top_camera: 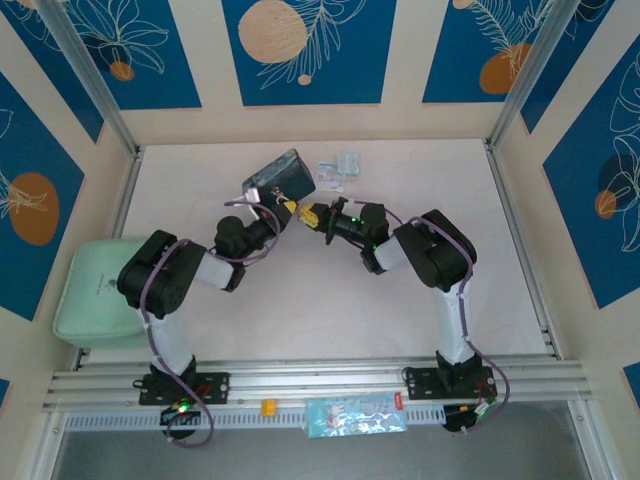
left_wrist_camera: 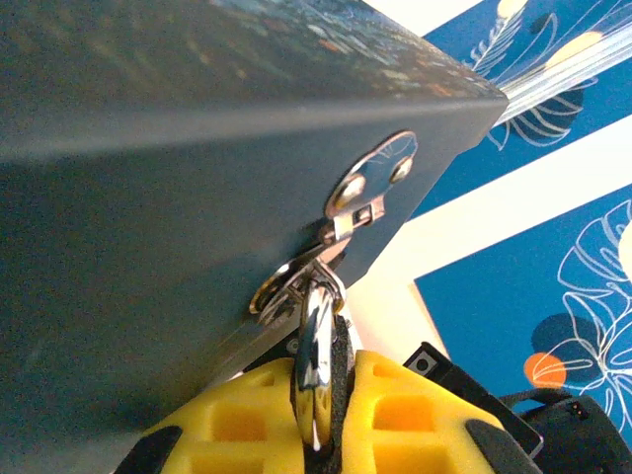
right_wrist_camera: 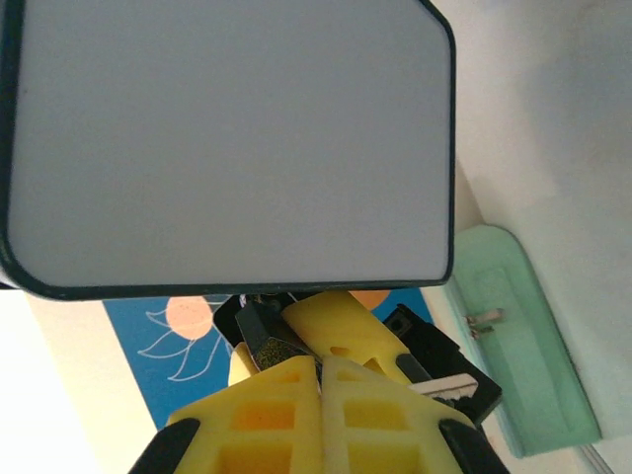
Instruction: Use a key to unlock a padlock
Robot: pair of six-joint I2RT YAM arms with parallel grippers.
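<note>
Padlock (left_wrist_camera: pixel 316 336) and both pincers sit past the middle of the table (top_camera: pixel 300 320), a little toward its far edge. At the near edge the two arm bases stand on a metal rail, with a flat printed packet (top_camera: pixel 355 415) lying between them. Beyond the rail the white surface is bare across to the right edge, while a pale green tray (top_camera: pixel 95 290) takes the left edge beside the left arm's elbow. Farther in, the arms lean toward each other and their yellow tips nearly meet. The left gripper (left_wrist_camera: pixel 331 373) is clenched on the padlock, pinching what looks like its silver shackle between both fingers; the lock's body is hidden behind them. The metal runs up to the ring under the silver hasp (left_wrist_camera: pixel 373 181) on the dark side of the tin (top_camera: pixel 275 177), which is tilted just beyond the fingers. The right gripper (right_wrist_camera: pixel 321 367) is pressed fully closed just below the tin's pale underside, close beside the left one; whether the key is nipped in its seam I cannot tell. To the right of the tin a few small clear packets (top_camera: pixel 340 170) lie near the far edge, apart from it, with open table toward both far corners.
</note>
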